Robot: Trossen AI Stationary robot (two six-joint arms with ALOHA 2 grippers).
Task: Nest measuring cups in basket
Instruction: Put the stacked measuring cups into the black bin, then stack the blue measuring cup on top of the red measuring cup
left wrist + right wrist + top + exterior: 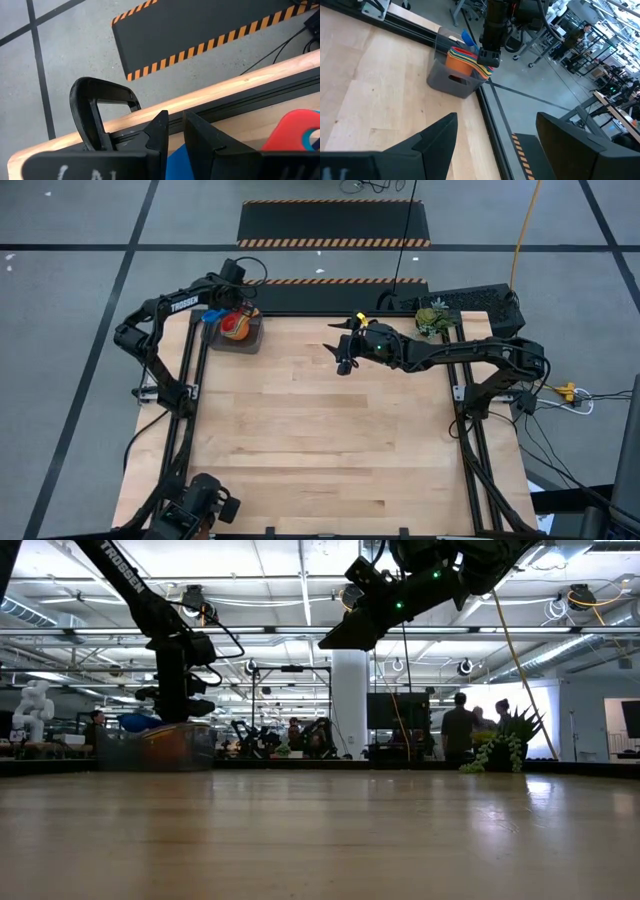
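Orange, red, yellow and blue cups sit stacked together inside the grey basket, which stands on the worktop at its far left corner, right against the dark frame rail. From the right wrist view the stack rises above the basket's rim, orange outermost with red and yellow edges showing inside it and a blue handle sticking up behind. From the low view the basket looks translucent, with a blue cup showing above its rim.

Directly over the basket hangs the left claw, pointing down at the cups; its fingers stand nearly together with only a narrow slit between them, and I cannot tell whether anything is pinched there. A red cup with a light blue one inside it shows just beside those fingers, with a blue patch beneath them.

Well to the right of the basket, over the far middle of the worktop, the right claw hovers high, fingers spread wide and empty, facing the basket.

Further right of the basket, at the worktop's far right corner, stands a green plant. People stand in the room behind
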